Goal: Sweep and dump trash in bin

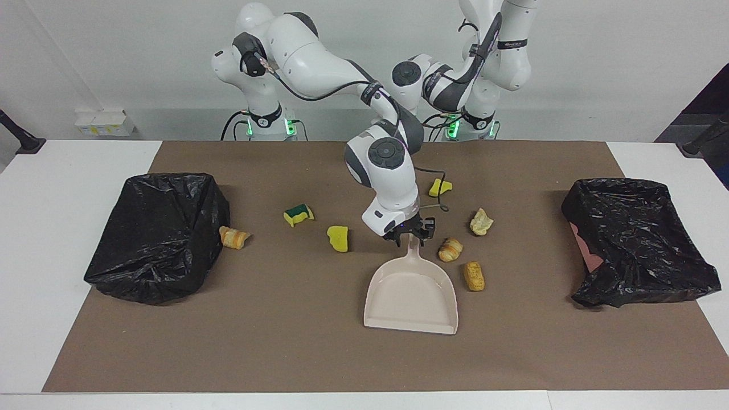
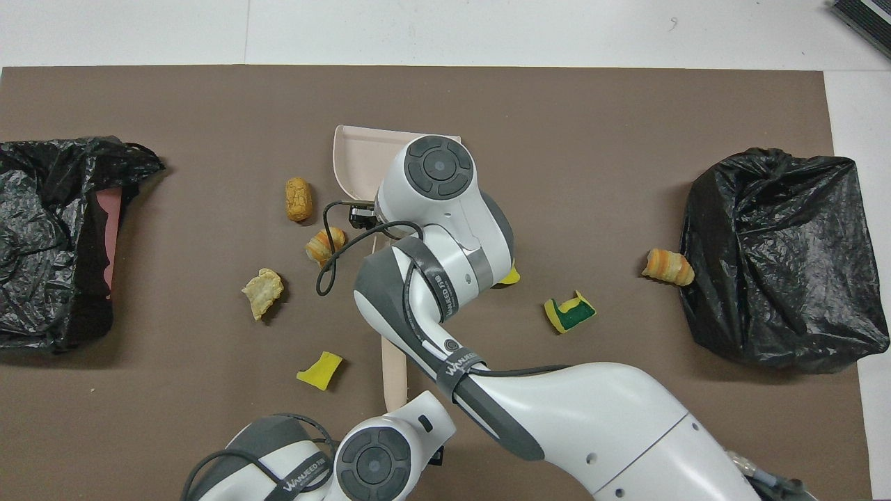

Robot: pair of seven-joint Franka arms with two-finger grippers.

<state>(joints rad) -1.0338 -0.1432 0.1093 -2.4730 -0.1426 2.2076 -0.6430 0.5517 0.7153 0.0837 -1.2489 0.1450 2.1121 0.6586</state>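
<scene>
Here your right hand sits at the dustpan handle; its grip I cannot tell. Left hand is hidden. The trash lies scattered on the counter around the dustpan.

Lab: twin arms, papered table

Seven scraps of trash lie loose on the brown mat: three yellow sponge chunks, one green-backed, and four tan bread-like lumps, one apart beside a black bag.
</scene>
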